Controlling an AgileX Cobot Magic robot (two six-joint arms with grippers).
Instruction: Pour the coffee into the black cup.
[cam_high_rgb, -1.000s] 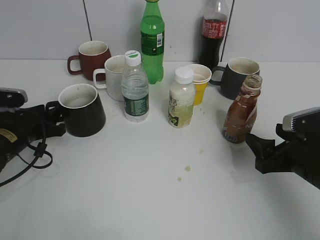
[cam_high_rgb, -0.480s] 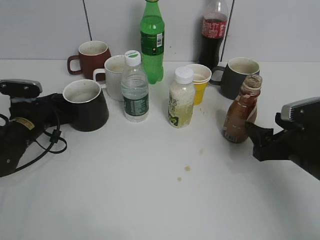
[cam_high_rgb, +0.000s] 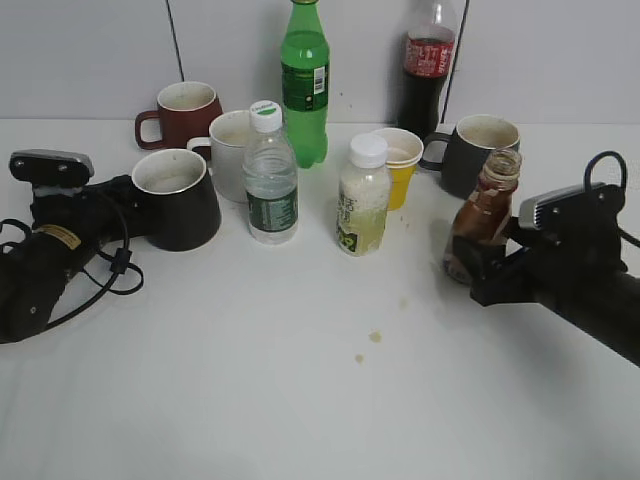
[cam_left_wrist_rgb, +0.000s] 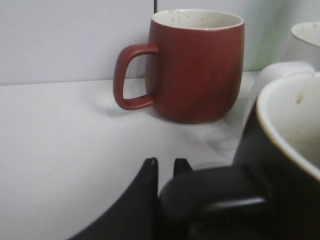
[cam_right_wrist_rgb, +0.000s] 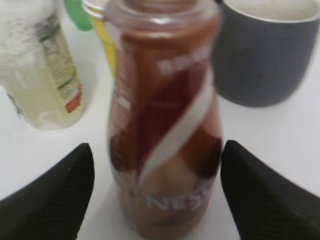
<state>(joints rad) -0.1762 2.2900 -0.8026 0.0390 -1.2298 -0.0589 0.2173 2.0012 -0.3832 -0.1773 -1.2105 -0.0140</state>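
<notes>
Grasp step: right gripper is straddling the coffee bottle on the table, jaws wide, not touching; left gripper is clamping the black cup's handle; next, jaws closing on the bottle, then lifting.

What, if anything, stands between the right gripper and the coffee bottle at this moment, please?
Nothing visible does. In the right wrist view the coffee bottle stands directly between the open fingers of the right gripper, with a small gap on the left and almost none on the right. The grey mug and the pale drink bottle sit behind it.
</notes>
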